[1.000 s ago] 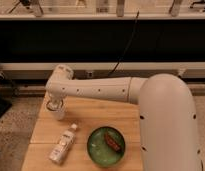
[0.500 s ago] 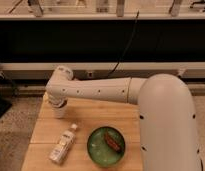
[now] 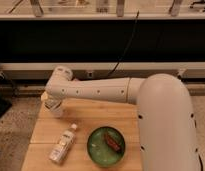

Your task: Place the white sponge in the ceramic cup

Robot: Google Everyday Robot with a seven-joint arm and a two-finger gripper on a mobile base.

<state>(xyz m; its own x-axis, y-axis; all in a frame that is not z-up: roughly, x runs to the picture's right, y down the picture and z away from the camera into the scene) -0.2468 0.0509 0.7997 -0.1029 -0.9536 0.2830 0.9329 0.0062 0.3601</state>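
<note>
The ceramic cup (image 3: 56, 112) is a small whitish cup at the back left corner of the wooden table (image 3: 111, 125). My gripper (image 3: 52, 102) hangs from the white arm's wrist (image 3: 61, 82) directly over the cup, right at its rim, and covers the cup's top. The white sponge does not show; I cannot tell whether it is in the gripper or in the cup.
A white plastic bottle (image 3: 63, 144) with a label lies on the table's front left. A green bowl (image 3: 106, 146) holding a brown bar stands front centre. The arm's large white body (image 3: 166, 125) covers the table's right side. A dark wall with a cable runs behind.
</note>
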